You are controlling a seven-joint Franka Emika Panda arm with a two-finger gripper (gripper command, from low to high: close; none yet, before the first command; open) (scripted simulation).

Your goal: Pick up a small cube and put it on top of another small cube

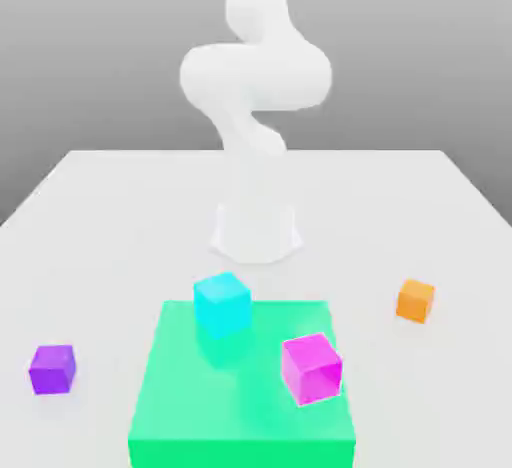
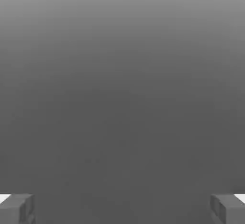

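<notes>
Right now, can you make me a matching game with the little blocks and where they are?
Things:
1. orange cube
2. purple cube
3. cyan cube
4. magenta cube

Places:
A. on the green mat, at its far edge
B. on the white table, off the exterior view's left of the mat
C. on the mat, toward the exterior view's right
D. on the table, off the exterior view's right of the mat

Pairs: 1-D, 2-B, 3-A, 4-C

- The green pad (image 1: 240, 386) runs off the exterior view's lower edge, so its near side is cut off.
- The arm (image 1: 255, 76) leaves the exterior view's top edge.
- In the hand view the fingertips (image 2: 16, 208) show as stubs cut by the picture's edges.
</notes>
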